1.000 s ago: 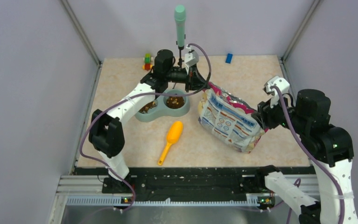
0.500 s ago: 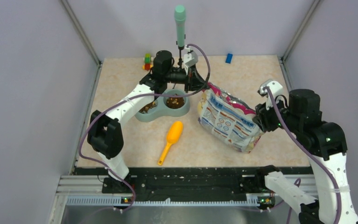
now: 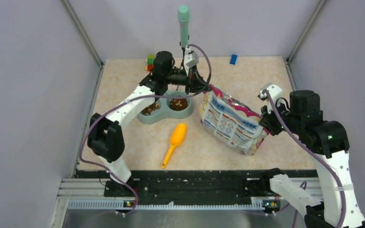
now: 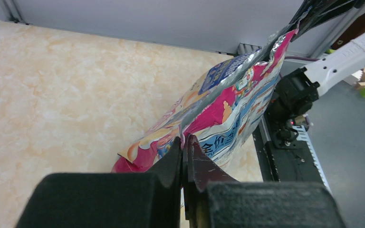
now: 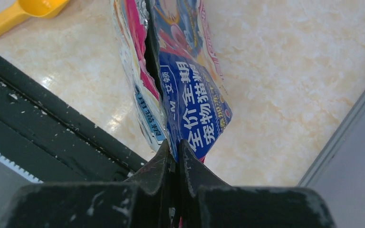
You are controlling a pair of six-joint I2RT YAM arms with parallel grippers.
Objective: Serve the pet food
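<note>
The pet food (image 3: 178, 103), dark-brown kibble, lies in the right cup of a pale double bowl (image 3: 163, 115), with more kibble (image 3: 149, 109) in the left cup. Right of the bowl the glossy cat-food bag (image 3: 229, 124) hangs tilted between both arms. My left gripper (image 3: 203, 88) is shut on the bag's upper left corner; in the left wrist view its fingertips (image 4: 184, 142) pinch the pink bag (image 4: 228, 102). My right gripper (image 3: 265, 122) is shut on the bag's right edge, where its tips (image 5: 175, 148) clamp the blue bag (image 5: 190, 99).
An orange scoop (image 3: 174, 142) lies on the table in front of the bowl, its bowl end at the right wrist view's top left (image 5: 26, 10). Small coloured blocks (image 3: 150, 60) and a blue block (image 3: 233, 59) sit at the back edge. A green upright handle (image 3: 184, 23) stands behind my left gripper.
My right gripper has moved down at the bag's right edge and gone from open to shut on it. The bag and my left gripper have shifted slightly left.
</note>
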